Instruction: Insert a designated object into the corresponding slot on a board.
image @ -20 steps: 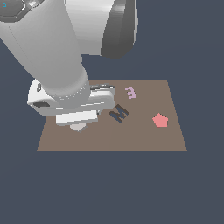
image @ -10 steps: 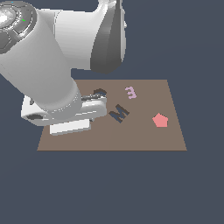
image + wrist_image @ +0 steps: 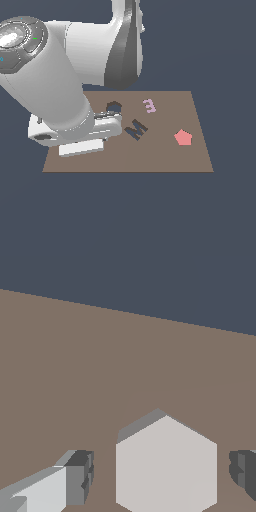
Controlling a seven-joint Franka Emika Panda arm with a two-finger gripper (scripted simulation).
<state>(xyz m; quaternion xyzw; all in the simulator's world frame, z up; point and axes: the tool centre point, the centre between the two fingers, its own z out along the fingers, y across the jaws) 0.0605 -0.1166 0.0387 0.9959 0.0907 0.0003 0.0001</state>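
wrist view: the light grey hexagonal block [image 3: 166, 463] lies flat on the brown board [image 3: 75, 366], its top face toward the cam. the claw [image 3: 162, 476] straddles it w/ its two fingers apart: one dark finger pad [image 3: 79, 476] on one side, the other pad [image 3: 245, 468] on the opposite side. there's a visible strip of board btwn each pad and the block, so nothing is clamped; the claw is spread w/ the block sitting btwn the fingers, not touching either.

exterior view: the big white arm [image 3: 60, 100] covers the board's [image 3: 165, 155] left part as that view shows it, and the wrist housing sits low over the surface near the front-left corner. the block itself and the fingertips are hidden behind the arm here. the dark hexagon slot [image 3: 114, 107] shows just past the arm, toward the back of the board, partly cut off by the wrist. to the view's right of it: a dark letter m [image 3: 136, 129] mid-board, a small pale pink letter piece [image 3: 149, 105] further back, and a red pentagon [image 3: 183, 137] nearer the right edge. those three lie well apart from each other.
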